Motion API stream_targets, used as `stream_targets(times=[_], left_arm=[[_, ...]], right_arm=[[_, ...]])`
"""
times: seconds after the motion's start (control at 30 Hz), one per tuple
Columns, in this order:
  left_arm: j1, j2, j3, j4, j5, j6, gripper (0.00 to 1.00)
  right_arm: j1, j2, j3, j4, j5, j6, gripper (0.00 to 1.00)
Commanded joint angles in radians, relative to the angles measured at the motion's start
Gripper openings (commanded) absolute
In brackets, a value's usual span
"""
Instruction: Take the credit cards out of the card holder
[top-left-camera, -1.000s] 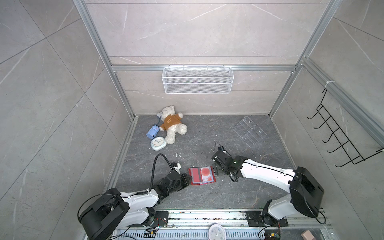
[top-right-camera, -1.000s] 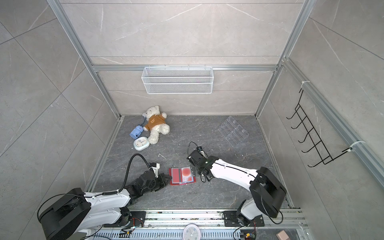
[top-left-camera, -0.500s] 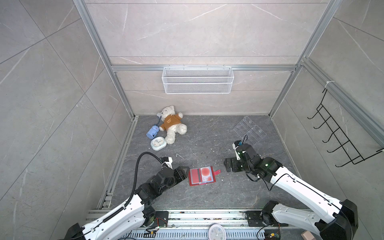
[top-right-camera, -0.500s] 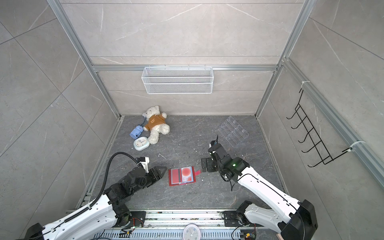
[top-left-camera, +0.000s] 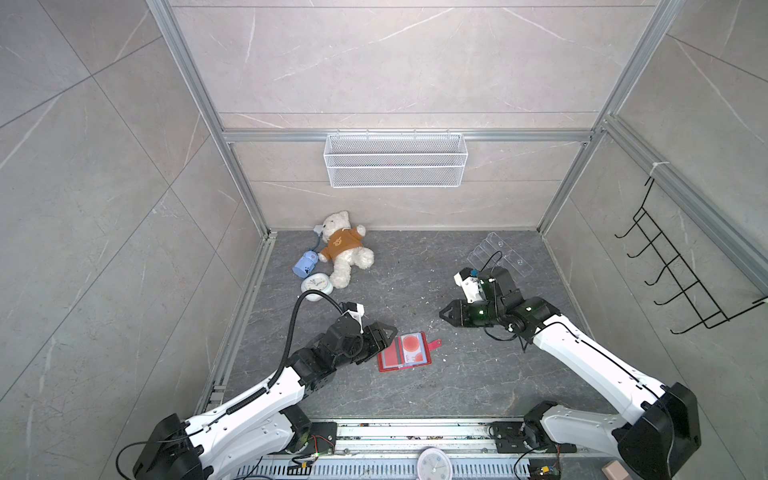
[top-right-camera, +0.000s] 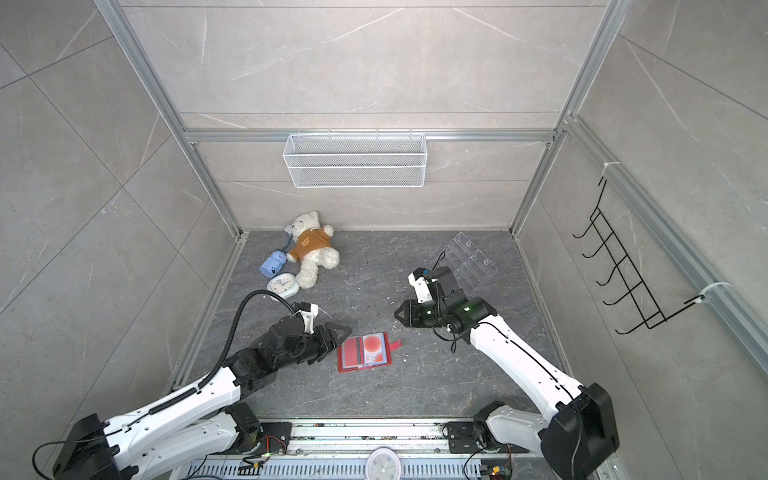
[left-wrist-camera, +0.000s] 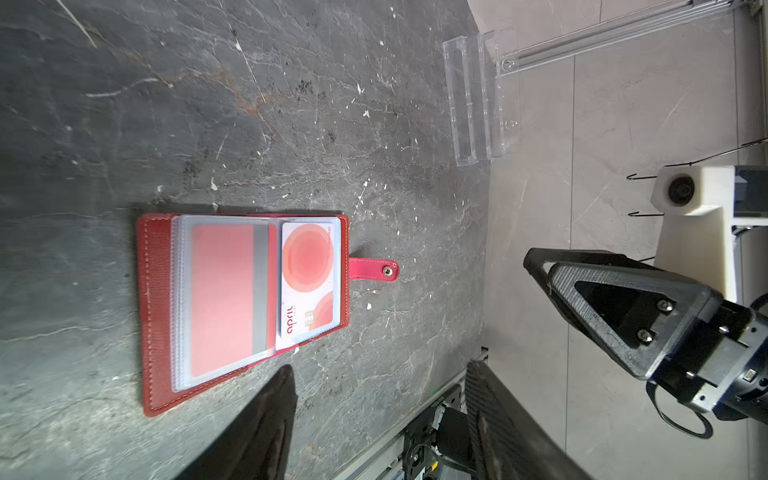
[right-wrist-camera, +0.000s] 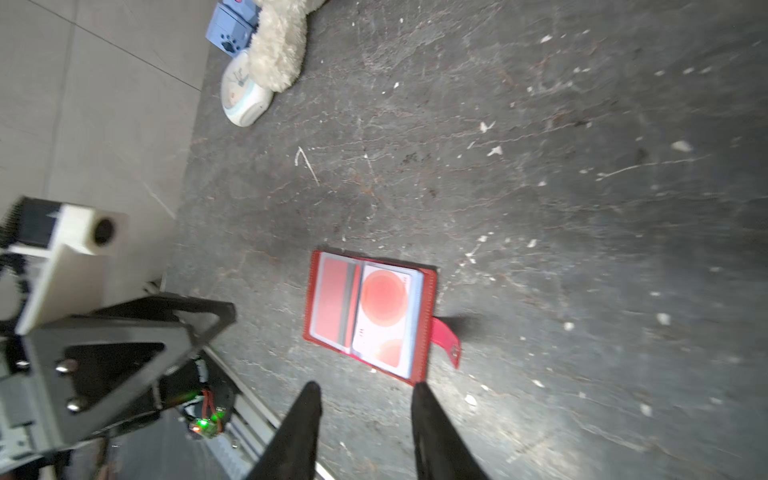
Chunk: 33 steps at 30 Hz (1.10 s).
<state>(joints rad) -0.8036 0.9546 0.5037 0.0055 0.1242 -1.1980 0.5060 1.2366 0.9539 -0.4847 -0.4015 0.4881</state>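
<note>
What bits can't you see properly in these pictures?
1. Any cards deeper in the flat red leather-like card holder: left wrist view, top clear sleeves cover them.
2. Small print on the white credit card with the red-orange circle: blurred in the right wrist view, too small in both top views.
3. White plush teddy bear: right wrist view, cut off by the edge.
4. Clear acrylic tiered rack: in a top view, the right arm covers part.
</note>
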Motion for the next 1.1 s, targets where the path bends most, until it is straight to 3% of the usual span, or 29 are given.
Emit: stream_targets(times=[0.0, 0.1, 0.17, 0.5, 0.73, 1.07], left_arm=[[0.0, 0.045, -0.037, 0.177, 0.082, -0.079, 0.63], [-0.001, 0.106, -0.068, 0.255, 0.088, -0.121, 0.6], [0.0, 0.142, -0.085, 0.301, 0.095, -0.146, 0.56], [-0.003, 0.287, -0.148, 0.496, 0.113, -0.247, 0.5], [-0.011, 0.345, -0.142, 0.482, 0.096, -0.265, 0.44], [-0.013, 0.372, -0.146, 0.473, 0.082, -0.265, 0.44]], right_arm=[[-0.003, 0.062, -0.04, 0.127, -0.108, 0.052, 0.22], [-0.003, 0.137, -0.053, 0.185, -0.146, 0.064, 0.05], [-0.003, 0.172, -0.063, 0.217, -0.145, 0.071, 0.0], [-0.001, 0.278, -0.146, 0.332, -0.184, 0.095, 0.0], [0.025, 0.354, -0.199, 0.422, -0.192, 0.109, 0.0], [0.052, 0.434, -0.228, 0.513, -0.207, 0.135, 0.0]])
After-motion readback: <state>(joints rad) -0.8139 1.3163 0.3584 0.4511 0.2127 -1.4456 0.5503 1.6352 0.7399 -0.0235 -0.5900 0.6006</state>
